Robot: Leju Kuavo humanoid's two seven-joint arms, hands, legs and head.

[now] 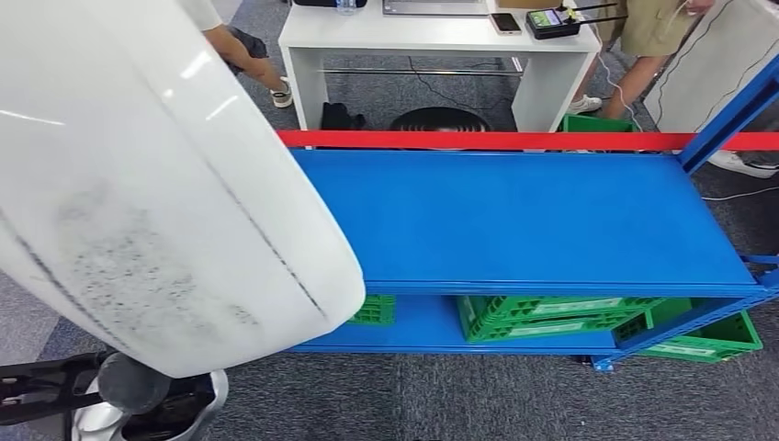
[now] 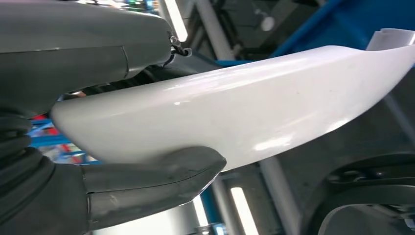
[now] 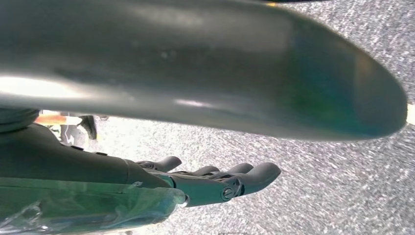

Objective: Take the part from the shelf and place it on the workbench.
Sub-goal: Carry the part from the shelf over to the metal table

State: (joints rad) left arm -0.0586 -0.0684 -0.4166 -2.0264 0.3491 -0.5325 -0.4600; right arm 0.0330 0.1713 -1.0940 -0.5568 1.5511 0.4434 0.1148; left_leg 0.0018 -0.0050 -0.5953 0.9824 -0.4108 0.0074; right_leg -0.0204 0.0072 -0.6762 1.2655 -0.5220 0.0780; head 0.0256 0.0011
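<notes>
The left hand [image 2: 98, 161] grasps the white part [image 2: 254, 117], thumb beneath it and fingers over its top. The right hand [image 3: 215, 181] is released, fingers loosely extended over grey carpet, beneath the part's underside. Raised close to the head camera, the part [image 1: 138, 184] sits off the blue shelf [image 1: 524, 220]. Green crates [image 1: 551, 317] sit on the shelf's lower level; a white table [image 1: 432, 41] and people stand beyond it.

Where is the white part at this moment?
The white part is off the shelf, on the left of the head view, in front of the blue shelf. In the left wrist view the left hand grips it.
</notes>
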